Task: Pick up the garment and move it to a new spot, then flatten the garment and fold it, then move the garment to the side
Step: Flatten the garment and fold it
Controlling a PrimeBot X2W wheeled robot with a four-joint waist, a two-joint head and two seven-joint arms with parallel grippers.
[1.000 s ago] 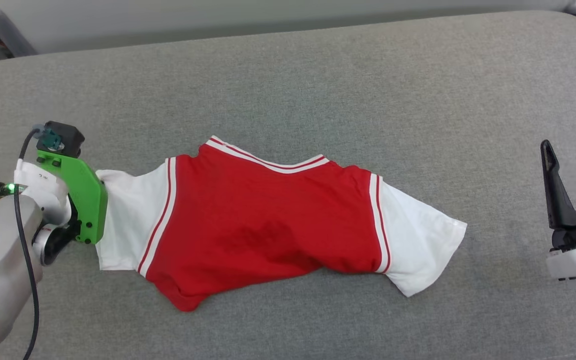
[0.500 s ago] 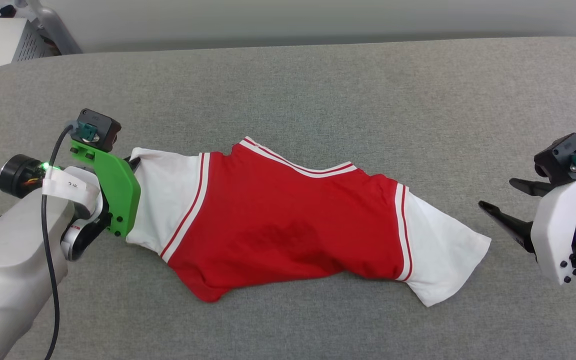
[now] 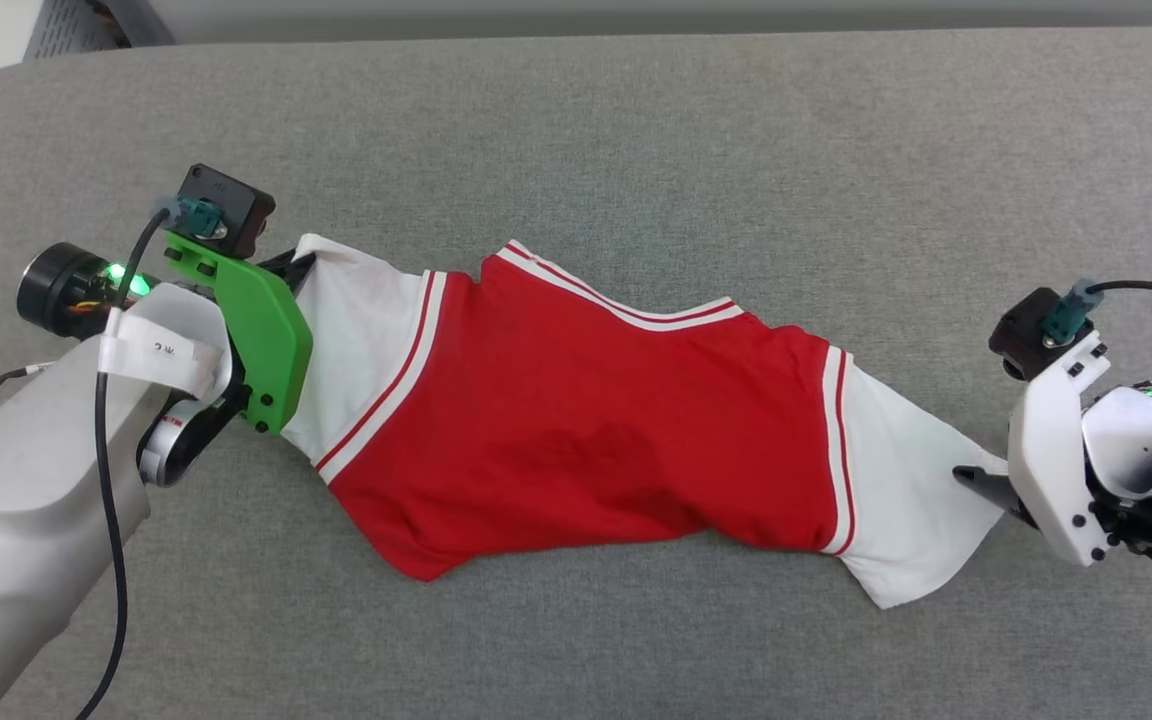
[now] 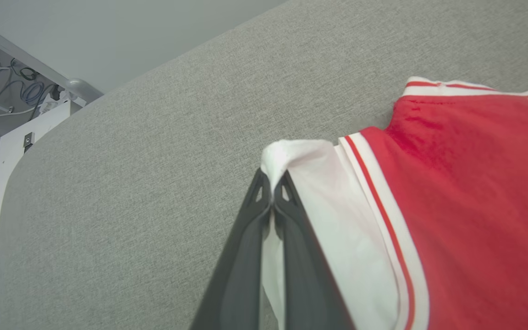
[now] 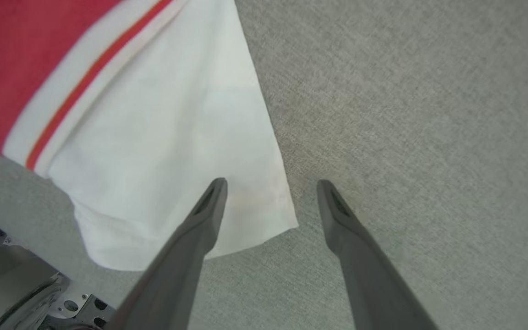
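Note:
The garment (image 3: 576,420), a red T-shirt with white sleeves and red-white striped trim, lies stretched across the grey cushioned surface (image 3: 636,150). My left gripper (image 4: 272,183) is shut on the cuff of its left white sleeve (image 4: 300,156), bunching the cloth at the fingertips; in the head view its fingers sit behind the green wrist mount (image 3: 256,340). My right gripper (image 5: 268,183) stands open, low over the corner of the right white sleeve (image 5: 167,137), one finger over the cloth and the other over bare cushion. In the head view a dark fingertip (image 3: 976,480) touches that sleeve's edge.
The grey cushion stretches wide around the shirt, with bare fabric behind and in front of it. Its rounded left end (image 4: 25,192) drops off beside a white shelf with cables (image 4: 30,114). A pale wall runs behind (image 3: 636,10).
The head camera has shifted. My right gripper has turned from upright at the far right and come in to the right sleeve's corner. The left sleeve's cuff has been lifted a little.

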